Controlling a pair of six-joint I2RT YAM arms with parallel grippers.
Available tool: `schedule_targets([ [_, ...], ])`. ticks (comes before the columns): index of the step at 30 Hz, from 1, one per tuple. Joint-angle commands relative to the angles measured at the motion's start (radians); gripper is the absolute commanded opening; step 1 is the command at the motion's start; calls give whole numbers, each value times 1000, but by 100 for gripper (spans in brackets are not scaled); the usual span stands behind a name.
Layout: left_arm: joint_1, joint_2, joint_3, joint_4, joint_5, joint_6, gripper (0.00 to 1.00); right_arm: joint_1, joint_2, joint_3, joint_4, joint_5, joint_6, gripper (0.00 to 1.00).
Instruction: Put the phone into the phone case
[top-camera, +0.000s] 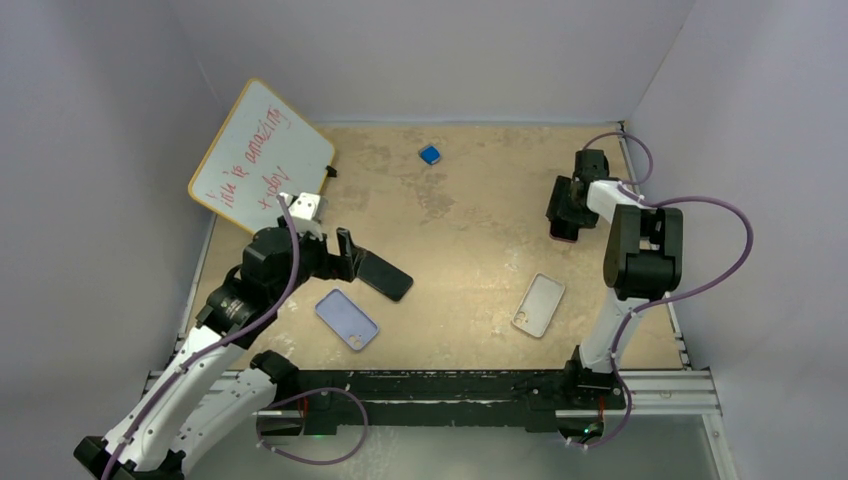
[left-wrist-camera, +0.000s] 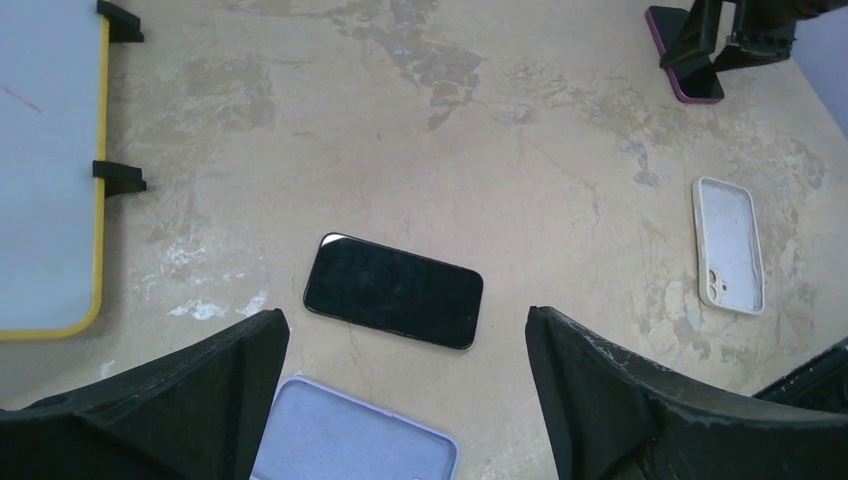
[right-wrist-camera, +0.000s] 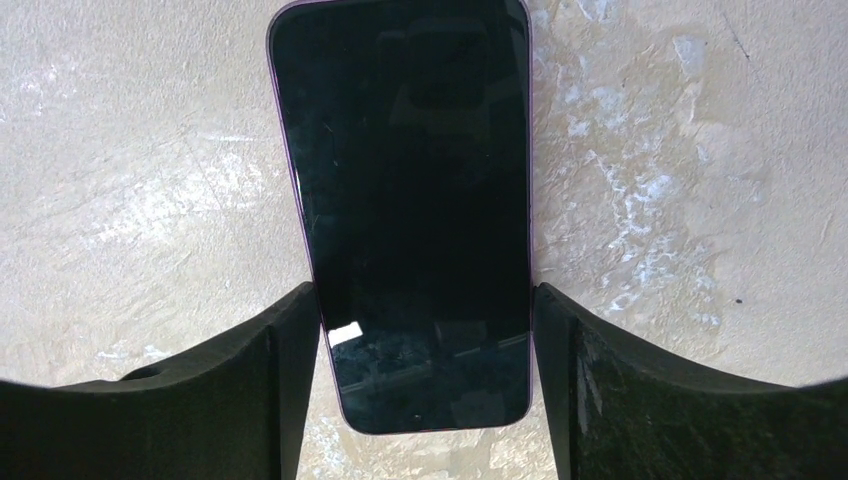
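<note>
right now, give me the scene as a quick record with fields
left tool: open, nothing held, black phone just beyond its fingers
right tool: astride the pink-edged phone, fingers at its long sides, grip unclear
lavender case: empty, beside the black phone
white case: empty, apart from both phones
task: neither phone in a case yet

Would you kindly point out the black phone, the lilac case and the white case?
black phone (left-wrist-camera: 393, 293), left wrist view, middle of its screen.
lilac case (top-camera: 347, 319), top view, middle of its flat panel.
white case (left-wrist-camera: 729, 240), left wrist view, middle of its flat panel.
</note>
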Motion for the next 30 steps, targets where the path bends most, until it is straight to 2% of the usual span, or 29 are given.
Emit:
schedule_targets([
  [1, -1, 30, -4, -42, -139, -135, 93, 21, 4, 6, -9, 15, 31, 68],
  [3, -2, 60, 4, -114, -222, -276, 92, 39, -13, 0, -18, 26, 38, 66],
  [5, -1, 97, 22, -246, -335, -494, 89, 59, -30, -10, -28, 40, 46, 64],
  [7, -2, 130, 35, -344, -380, -604, 86, 77, -50, -27, -32, 32, 65, 62],
  [12, -2, 175, 33, -472, -385, -740, 78, 163, -109, -86, -23, 20, 103, 58],
  [20, -2, 194, -97, -489, -333, -877, 70, 313, -197, -175, -8, 14, 151, 54],
  [30, -1, 296, -213, -370, -255, -888, 63, 461, -299, -272, 12, 11, 209, 50],
])
